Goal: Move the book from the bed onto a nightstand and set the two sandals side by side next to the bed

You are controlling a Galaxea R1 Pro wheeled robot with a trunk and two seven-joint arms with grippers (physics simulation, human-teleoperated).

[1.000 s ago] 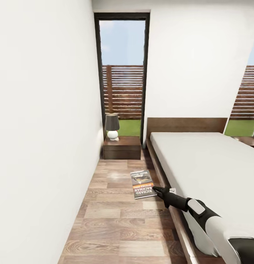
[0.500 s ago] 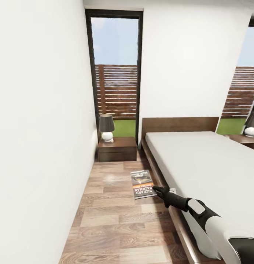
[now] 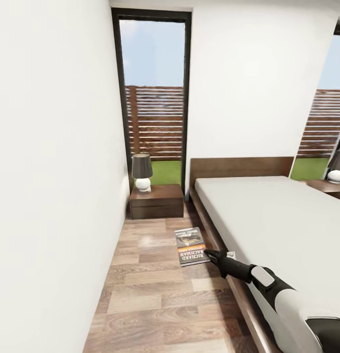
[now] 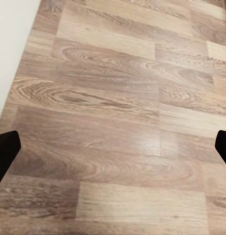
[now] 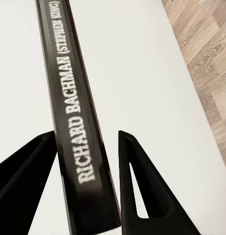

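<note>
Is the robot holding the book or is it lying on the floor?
Held. The right gripper has a finger on each side of the book; its cover faces up by the bed.

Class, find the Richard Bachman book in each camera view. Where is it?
Head view: book lower centre, beside the bed, in the right gripper.
Right wrist view: its spine runs between the fingers.
Left wrist view: wood floor.
Shared landmark: that wood floor.

Wooden floor, nightstand and bed standing on it
</note>
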